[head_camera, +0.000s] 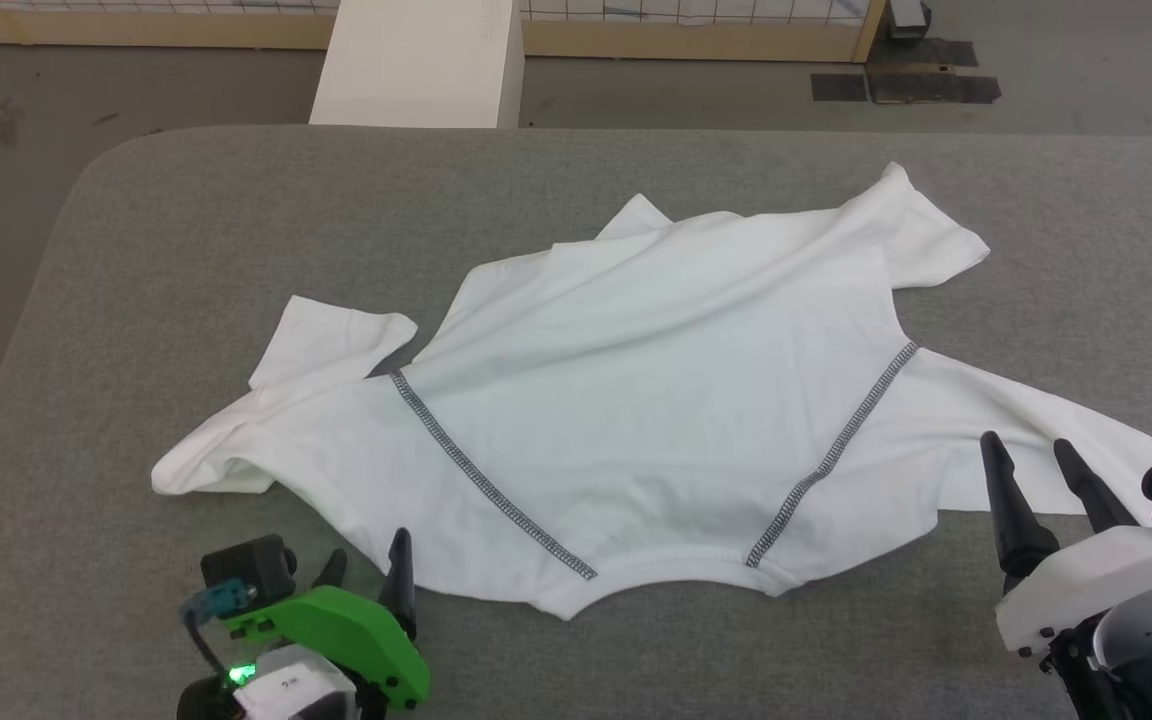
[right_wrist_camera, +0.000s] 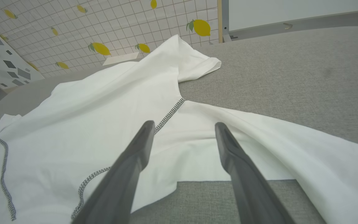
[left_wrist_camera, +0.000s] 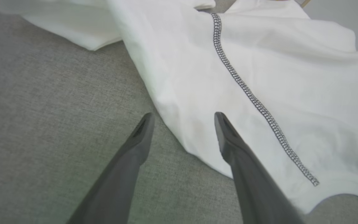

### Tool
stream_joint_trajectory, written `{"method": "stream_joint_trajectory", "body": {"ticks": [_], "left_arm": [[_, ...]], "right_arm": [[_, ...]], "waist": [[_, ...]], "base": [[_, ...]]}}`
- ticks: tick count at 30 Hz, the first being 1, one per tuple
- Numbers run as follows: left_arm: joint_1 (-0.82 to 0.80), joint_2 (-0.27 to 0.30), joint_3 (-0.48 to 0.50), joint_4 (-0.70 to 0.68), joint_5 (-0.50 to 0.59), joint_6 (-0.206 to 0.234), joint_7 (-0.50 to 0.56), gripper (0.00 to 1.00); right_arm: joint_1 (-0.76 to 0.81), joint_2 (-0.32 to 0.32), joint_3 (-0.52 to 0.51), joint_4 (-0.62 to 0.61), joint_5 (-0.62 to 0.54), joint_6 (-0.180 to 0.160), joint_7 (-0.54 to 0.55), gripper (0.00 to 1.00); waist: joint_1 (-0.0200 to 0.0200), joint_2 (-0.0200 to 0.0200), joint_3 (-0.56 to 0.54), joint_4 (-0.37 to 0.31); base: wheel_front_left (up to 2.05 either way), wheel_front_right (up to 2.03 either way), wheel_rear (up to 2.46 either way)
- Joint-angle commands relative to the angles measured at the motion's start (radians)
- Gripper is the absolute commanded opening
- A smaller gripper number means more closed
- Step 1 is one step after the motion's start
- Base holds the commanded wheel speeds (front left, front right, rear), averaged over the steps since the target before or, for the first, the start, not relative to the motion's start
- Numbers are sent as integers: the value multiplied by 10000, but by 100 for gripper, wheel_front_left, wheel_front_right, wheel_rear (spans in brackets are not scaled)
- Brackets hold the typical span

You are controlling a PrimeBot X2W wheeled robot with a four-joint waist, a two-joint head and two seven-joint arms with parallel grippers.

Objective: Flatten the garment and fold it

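Note:
The garment point(head_camera: 636, 400), a white shirt with two dark stitched diagonal seams, lies spread on the grey table point(head_camera: 186, 250) with its neckline toward me. Wrinkles run across its body, and one sleeve is bunched at the left. My left gripper point(head_camera: 368, 558) is at the lower left by the shirt's near edge, open, nothing between its fingers; in the left wrist view the left gripper point(left_wrist_camera: 182, 117) straddles the edge of the garment point(left_wrist_camera: 259, 62). My right gripper point(head_camera: 1026, 447) is open at the lower right, over the right sleeve. The right wrist view has the right gripper point(right_wrist_camera: 183, 126) open above the garment point(right_wrist_camera: 104, 109).
A white box point(head_camera: 421, 62) stands beyond the table's far edge. A wooden-framed grid panel point(head_camera: 696, 12) and dark floor mats point(head_camera: 904, 85) lie behind. The table's rounded left corner point(head_camera: 86, 170) drops to grey floor. A lemon-patterned wall point(right_wrist_camera: 104, 28) is in the right wrist view.

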Motion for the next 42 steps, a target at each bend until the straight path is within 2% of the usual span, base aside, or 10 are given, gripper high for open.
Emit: {"method": "stream_joint_trajectory", "body": {"ticks": [1,7,12,13,14,18,26,30,34,42], "left_arm": [[-249,-27,-58,162,-62,160,191,100],[-595,94,30,682,315,1082,823,100],[-663,212,114,865,285,1337,1235,100],[-668,243,139,878,282,1369,1257,62],[-668,278,149,897,287,1392,1286,0],[-604,297,257,786,157,1401,1249,0],[-479,485,918,521,95,1589,176,0],[-534,555,963,551,28,1494,56,0],[-604,502,855,569,-59,1358,50,0],[-747,405,681,650,-183,1196,3,0]], "right_arm": [[80,7,45,-66,55,-15,17,100],[56,7,138,-54,51,-15,-5,100],[130,7,222,-5,150,-15,21,100],[156,7,231,16,143,-15,47,100],[179,7,234,38,135,-15,76,100],[262,7,212,191,168,-15,397,100],[261,7,424,515,-59,-15,1337,100],[147,7,704,658,-836,-15,1977,100],[21,7,966,825,-1065,-15,2441,100],[-394,7,1366,1261,-1679,-15,2756,100]], "waist": [[0,0,42,-106],[0,0,139,-458],[0,0,198,-667],[0,0,207,-699],[0,0,211,-729],[0,0,216,-769],[0,0,227,-517],[0,0,290,-386],[0,0,360,-295],[0,0,570,-239]], "base": [[0,0,0],[0,0,0],[0,0,0],[0,0,0],[0,0,0],[0,0,0],[0,0,0],[0,0,0],[0,0,0],[0,0,0]]}}
